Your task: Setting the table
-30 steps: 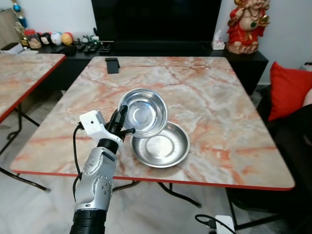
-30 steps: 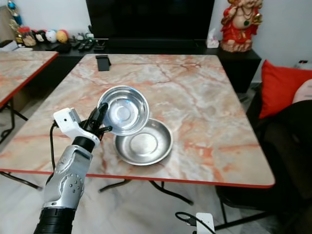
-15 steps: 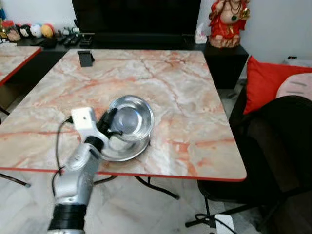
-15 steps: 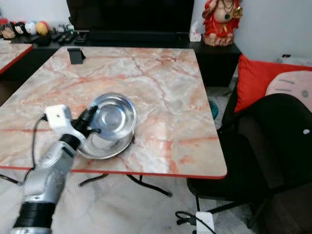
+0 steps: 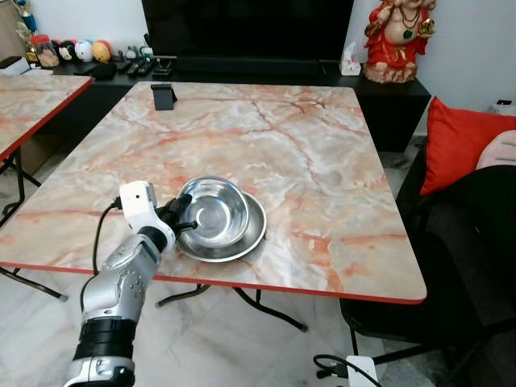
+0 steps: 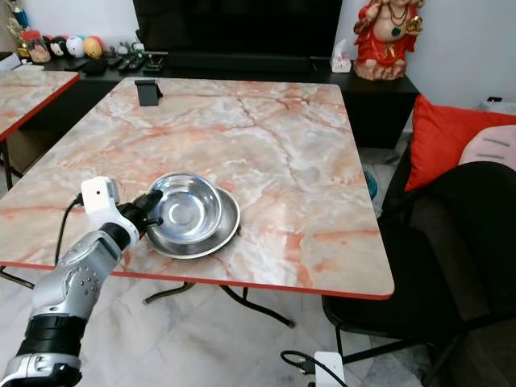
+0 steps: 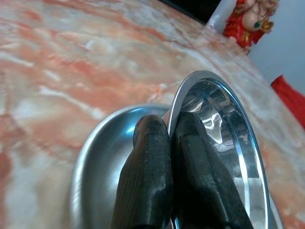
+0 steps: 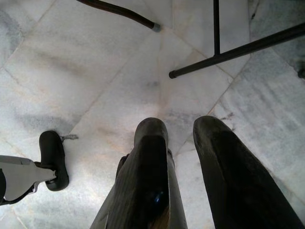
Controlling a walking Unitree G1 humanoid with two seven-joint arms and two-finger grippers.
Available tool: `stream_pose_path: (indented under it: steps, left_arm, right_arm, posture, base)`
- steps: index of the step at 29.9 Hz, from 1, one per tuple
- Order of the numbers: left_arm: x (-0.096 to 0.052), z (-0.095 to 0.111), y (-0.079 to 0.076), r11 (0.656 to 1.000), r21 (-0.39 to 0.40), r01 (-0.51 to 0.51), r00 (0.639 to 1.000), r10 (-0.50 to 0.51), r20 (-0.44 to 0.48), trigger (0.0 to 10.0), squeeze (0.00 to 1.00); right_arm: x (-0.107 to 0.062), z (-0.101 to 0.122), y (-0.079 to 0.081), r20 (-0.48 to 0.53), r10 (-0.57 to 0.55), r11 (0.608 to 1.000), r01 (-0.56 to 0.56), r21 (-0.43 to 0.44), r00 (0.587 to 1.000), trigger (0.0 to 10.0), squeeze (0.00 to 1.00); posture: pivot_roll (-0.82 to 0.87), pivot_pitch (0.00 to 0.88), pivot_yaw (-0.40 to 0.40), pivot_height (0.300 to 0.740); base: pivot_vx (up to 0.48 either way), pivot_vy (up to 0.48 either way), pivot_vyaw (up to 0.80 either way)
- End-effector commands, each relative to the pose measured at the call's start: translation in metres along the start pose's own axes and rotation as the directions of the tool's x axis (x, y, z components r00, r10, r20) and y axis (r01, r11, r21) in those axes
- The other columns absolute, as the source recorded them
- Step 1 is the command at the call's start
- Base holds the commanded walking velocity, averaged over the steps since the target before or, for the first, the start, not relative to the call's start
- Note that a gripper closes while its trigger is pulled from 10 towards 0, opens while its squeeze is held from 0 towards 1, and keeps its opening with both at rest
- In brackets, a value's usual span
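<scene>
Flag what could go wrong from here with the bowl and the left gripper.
1. The left gripper pinches only the thin rim of the steel bowl; polished metal could slip or tip on release.
2. The bowl is held tilted over the steel plate, so it may slide or clatter.
3. Both are near the table's red front edge; a pull backward while withdrawing might drag them toward it.

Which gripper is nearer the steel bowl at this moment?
Left. The left gripper is clamped on the steel bowl rim, the bowl held tilted over the steel plate. The right gripper hangs over the floor.
</scene>
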State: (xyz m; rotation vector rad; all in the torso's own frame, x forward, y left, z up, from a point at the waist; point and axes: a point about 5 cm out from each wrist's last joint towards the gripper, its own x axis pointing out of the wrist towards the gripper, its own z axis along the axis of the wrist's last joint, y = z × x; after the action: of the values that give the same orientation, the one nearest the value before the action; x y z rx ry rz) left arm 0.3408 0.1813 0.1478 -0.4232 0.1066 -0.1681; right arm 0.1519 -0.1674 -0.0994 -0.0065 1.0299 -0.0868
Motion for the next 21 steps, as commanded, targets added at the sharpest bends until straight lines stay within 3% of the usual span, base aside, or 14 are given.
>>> stream_pose_path:
  steps: [1, 7, 21]
  left_arm:
    - [0.003, 0.005, 0.000, 1.000, -0.011, -0.006, 1.000, 0.006, 0.015, 10.0, 0.00]
    - [0.010, 0.005, -0.007, 0.998, -0.064, -0.009, 1.000, 0.011, 0.025, 10.0, 0.00]
    - [0.017, -0.005, -0.009, 0.994, -0.096, -0.052, 0.998, 0.049, -0.031, 10.0, 0.00]
  right_arm:
    - [0.000, 0.000, -0.001, -0.002, -0.002, 1.000, 0.002, -0.003, 1.000, 10.0, 0.00]
    - [0.000, 0.000, -0.001, -0.003, -0.002, 1.000, 0.002, -0.002, 1.000, 10.0, 0.00]
    - [0.000, 0.000, -0.001, -0.004, 0.000, 1.000, 0.000, -0.002, 1.000, 10.0, 0.00]
  posture:
    - [0.00, 0.000, -0.005, 0.740]
    - [-0.01, 0.000, -0.005, 0.740]
    - [-0.01, 0.000, -0.002, 0.740]
  base:
    - [0.000, 0.000, 0.00]
    - [0.000, 0.000, 0.00]
    - [0.000, 0.000, 0.00]
